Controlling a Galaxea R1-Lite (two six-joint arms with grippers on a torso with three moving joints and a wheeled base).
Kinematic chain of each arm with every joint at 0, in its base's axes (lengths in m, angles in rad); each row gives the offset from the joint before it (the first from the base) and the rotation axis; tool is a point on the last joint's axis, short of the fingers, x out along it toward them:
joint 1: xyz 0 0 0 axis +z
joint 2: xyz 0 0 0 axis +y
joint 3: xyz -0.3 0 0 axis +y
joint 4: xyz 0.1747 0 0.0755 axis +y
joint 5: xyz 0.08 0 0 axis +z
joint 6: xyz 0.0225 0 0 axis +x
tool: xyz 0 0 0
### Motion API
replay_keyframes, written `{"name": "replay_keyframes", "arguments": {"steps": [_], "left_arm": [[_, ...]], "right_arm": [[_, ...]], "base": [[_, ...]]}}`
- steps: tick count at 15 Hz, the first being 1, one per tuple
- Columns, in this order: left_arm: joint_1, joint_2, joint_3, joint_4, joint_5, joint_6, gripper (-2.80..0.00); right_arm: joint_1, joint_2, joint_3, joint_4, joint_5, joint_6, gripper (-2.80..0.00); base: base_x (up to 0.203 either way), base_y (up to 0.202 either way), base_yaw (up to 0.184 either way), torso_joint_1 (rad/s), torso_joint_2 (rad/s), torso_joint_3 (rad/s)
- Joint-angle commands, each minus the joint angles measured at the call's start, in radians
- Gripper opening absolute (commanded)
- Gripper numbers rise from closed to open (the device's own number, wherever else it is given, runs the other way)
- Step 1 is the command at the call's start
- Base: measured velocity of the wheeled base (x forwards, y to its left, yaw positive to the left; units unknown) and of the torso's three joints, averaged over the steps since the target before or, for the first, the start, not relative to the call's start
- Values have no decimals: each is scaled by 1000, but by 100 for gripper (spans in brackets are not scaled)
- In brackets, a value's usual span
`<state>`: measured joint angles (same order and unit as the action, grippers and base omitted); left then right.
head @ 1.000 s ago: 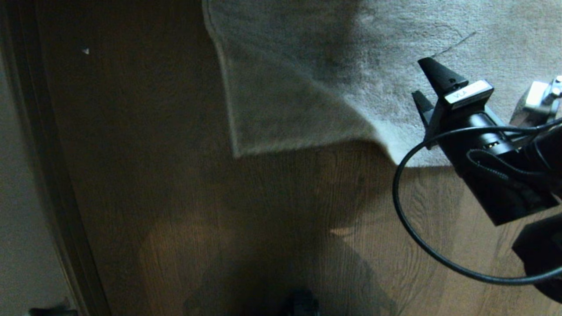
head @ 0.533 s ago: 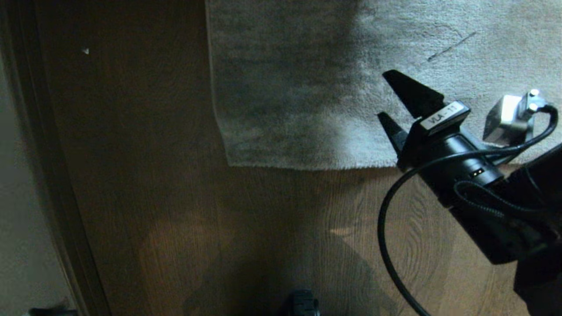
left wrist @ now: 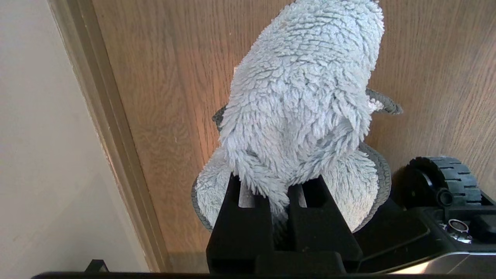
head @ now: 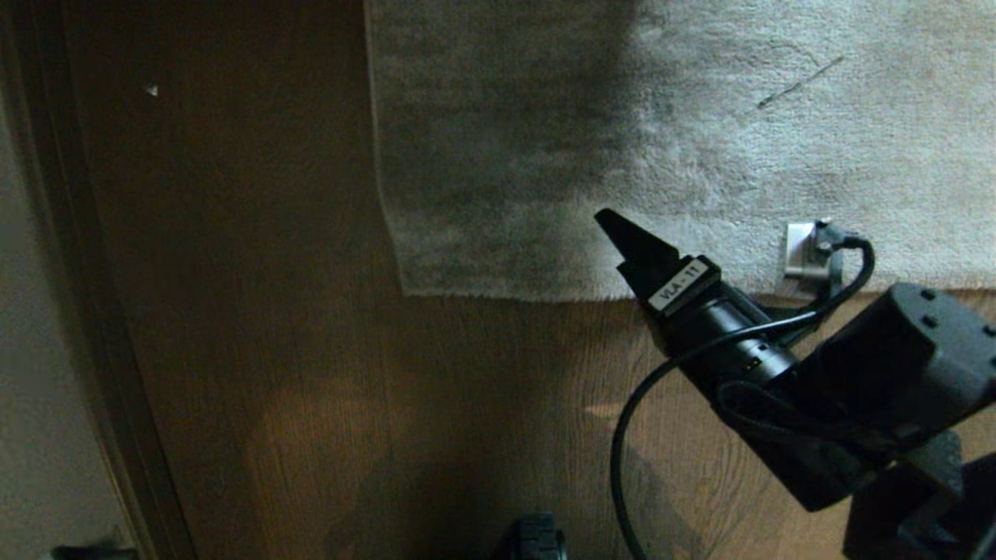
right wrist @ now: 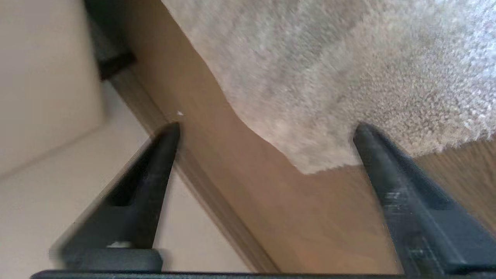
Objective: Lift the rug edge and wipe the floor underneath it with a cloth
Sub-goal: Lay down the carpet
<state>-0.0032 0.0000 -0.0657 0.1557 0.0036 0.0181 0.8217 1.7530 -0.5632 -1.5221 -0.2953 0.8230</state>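
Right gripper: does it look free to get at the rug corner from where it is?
Probably yes: the right gripper is open and empty, with the rug edge lying flat on the floor and nothing between them.

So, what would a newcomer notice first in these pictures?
The large light grey shaggy rug lies flat on the brown wood-grain plank floor, its square corner near the middle of the head view. The open right gripper hangs above that edge. The left gripper pinches the fuzzy pale bluish-grey cloth.

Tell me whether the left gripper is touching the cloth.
Touching. The left wrist view shows the left gripper with jaws pinched shut on the fuzzy cloth.
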Motion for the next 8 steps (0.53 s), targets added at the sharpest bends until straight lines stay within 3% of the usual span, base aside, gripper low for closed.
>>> {"name": "replay_keyframes", "arguments": {"steps": [1,8], "left_arm": [[0,0,0,1,1,0,-280],[0,0,1,1,1,0,-280]], "right_arm": [[1,54,-15,-48,-2,4,-280],[-24,158,-70,-48,-15,-21,-280]], "base": [[0,0,0,0,0,0],[0,0,0,0,0,0]]}}
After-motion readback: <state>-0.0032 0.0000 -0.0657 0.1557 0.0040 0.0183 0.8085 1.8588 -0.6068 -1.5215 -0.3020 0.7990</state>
